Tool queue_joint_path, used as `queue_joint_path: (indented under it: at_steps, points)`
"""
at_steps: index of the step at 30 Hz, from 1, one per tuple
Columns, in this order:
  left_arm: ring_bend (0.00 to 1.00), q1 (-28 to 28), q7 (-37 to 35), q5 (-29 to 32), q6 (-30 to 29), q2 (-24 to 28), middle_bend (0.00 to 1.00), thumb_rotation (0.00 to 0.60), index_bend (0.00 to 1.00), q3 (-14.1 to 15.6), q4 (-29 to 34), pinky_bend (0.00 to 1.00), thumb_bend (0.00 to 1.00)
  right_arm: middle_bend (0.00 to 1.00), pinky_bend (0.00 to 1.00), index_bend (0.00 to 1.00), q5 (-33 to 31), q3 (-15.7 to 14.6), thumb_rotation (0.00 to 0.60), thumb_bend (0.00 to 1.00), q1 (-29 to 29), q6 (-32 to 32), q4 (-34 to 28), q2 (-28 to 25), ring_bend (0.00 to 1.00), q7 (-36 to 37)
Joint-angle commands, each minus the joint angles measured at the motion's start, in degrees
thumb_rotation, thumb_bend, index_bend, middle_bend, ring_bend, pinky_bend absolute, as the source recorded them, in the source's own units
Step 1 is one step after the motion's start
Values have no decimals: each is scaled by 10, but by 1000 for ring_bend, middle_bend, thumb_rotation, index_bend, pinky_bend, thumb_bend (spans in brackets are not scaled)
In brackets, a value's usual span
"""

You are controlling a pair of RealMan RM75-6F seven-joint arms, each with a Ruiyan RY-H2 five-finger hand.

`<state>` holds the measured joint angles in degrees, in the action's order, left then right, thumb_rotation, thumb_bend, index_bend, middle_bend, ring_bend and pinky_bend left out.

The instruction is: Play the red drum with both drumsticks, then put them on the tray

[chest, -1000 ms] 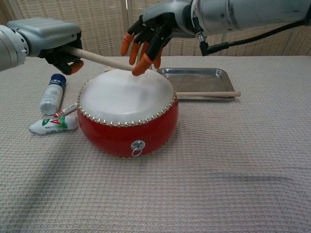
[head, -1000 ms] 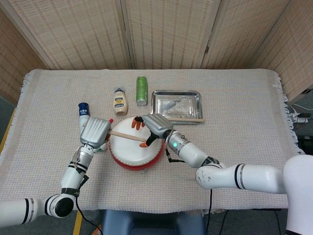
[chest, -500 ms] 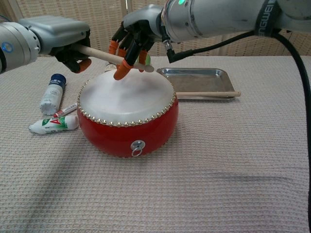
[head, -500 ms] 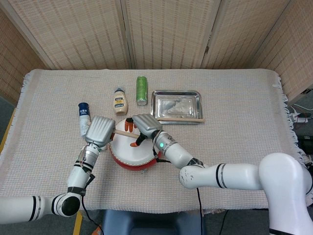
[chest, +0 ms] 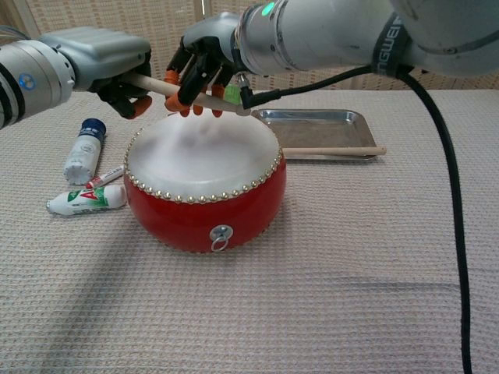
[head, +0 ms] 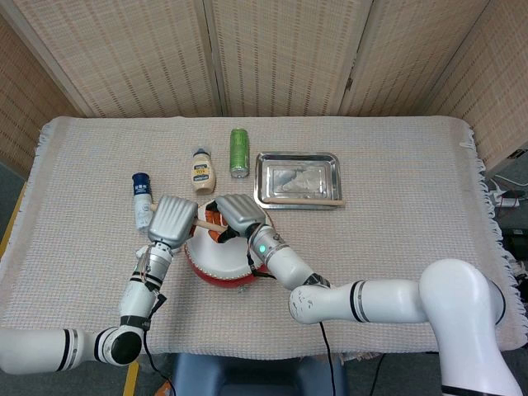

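Note:
The red drum (head: 216,262) (chest: 204,195) stands near the table's front, its white skin facing up. My left hand (head: 172,221) (chest: 105,62) grips one drumstick (head: 206,223) (chest: 156,86) by its end, above the drum's far rim. My right hand (head: 237,212) (chest: 204,62) hovers over the drum beside it, orange-tipped fingers curled around the same stick's shaft. A second drumstick (head: 307,200) (chest: 331,150) lies across the front edge of the metal tray (head: 257,177) (chest: 312,121), behind and to the right of the drum.
Along the back stand a green can (head: 239,153) and a mayonnaise bottle (head: 203,171). A blue-capped bottle (head: 142,198) (chest: 84,152) and a white tube (chest: 86,200) lie left of the drum. Wicker screens close off the far side.
My right hand moved left across the drum toward my left hand and curled its fingers around the held stick. The left hand edged slightly right. The stick by the tray stayed put.

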<state>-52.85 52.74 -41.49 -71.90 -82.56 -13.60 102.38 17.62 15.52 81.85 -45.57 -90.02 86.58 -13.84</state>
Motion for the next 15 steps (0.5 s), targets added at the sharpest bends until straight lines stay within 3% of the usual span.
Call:
queue_joint_path:
  at_steps: [1,11,15]
  points:
    - [995,0,-2,-4,-1,1,1000,600,930,3,1,1000,556,636,671,695,-2,4,600,576,-3,-3,-1,3,556,-1]
    - [903,5,-17,-20,-8,4,872,600,736,9,6,1000,527,726,799,792,19,21,600,813,-28,-8,-6,9,665,15]
    - [844,8,-21,-34,-12,8,793,600,593,13,11,1000,507,749,836,820,35,26,600,881,-42,-3,-4,13,693,29]
